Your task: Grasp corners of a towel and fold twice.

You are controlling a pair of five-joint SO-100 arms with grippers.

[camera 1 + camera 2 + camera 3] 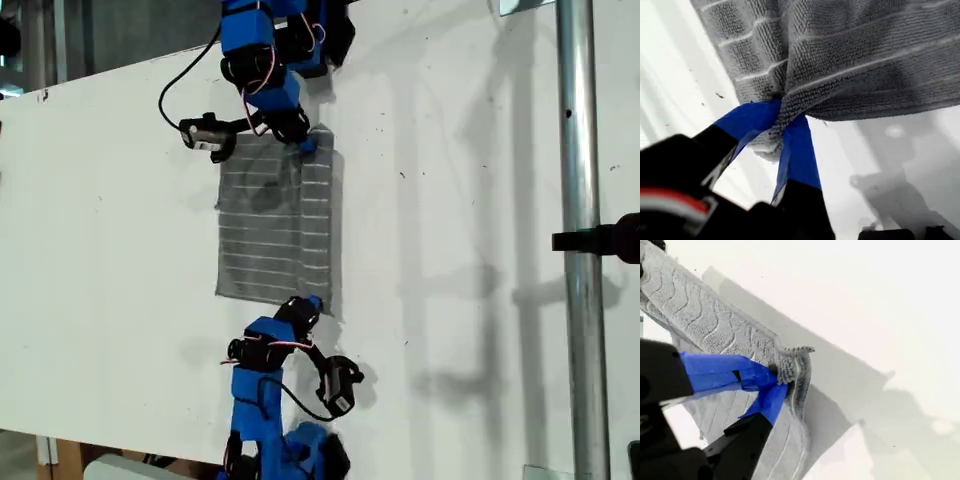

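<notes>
The white table (120,250) carries everything, and the towel (275,225) lies near its middle, grey with pale stripes, its long axis running from the arm at the top of the exterior view to the arm at the bottom. A raised fold line runs along that axis, so the side of the towel toward the exterior view's right seems lifted or doubled — I cannot tell which.

Both arms sit at the towel's short ends, one at each. The wrist views do not show which arm is which, so I can't match them to the exterior view.

My first gripper (782,122) is closed tight on a bunched corner of the towel, the blue fingertips (747,120) pinching pile that hangs above the table with its shadow below. My second gripper (775,377) is likewise clamped on a corner, the hem (800,365) standing up just past its tips.

The coming move likely turns on this: each held corner sits at the towel's edge toward the exterior view's right, and the free cloth lies toward the exterior view's left — both grippers would carry across together, square to the long axis.
</notes>
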